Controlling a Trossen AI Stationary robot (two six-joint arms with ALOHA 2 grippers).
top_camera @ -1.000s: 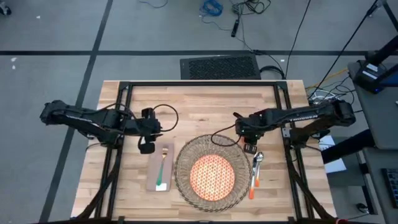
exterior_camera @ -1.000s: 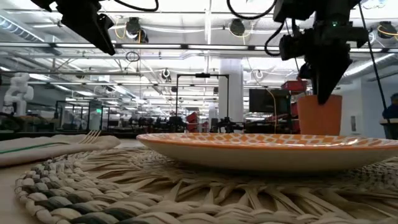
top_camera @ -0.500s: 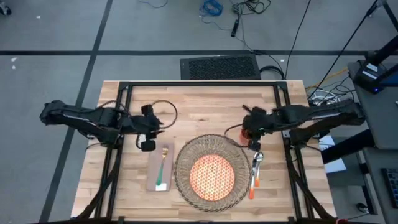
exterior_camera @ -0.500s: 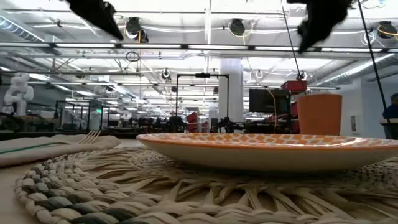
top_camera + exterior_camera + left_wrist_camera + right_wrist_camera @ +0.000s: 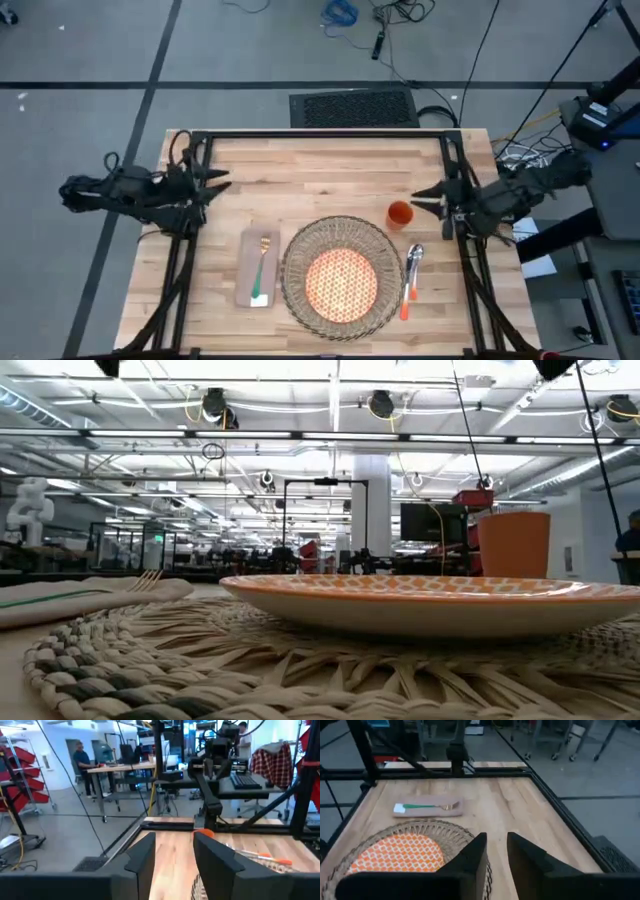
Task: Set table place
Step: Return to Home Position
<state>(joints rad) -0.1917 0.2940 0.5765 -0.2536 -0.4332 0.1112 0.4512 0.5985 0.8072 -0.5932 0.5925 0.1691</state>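
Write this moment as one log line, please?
left pincer open, left edge | right pincer open, right edge | cup beside mat

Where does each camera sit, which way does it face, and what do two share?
High view: above the light-wood table, straight down; both arms, left gripper and right gripper open.
Low view: tabletop height, across the round woven placemat into the room; arm tips at top.
Left wrist view: across the table toward the right arm, past its own dark fingers.
Right wrist view: toward the beige cloth napkin, past its own fingers.
Shared: high and low both show the small orange cup.
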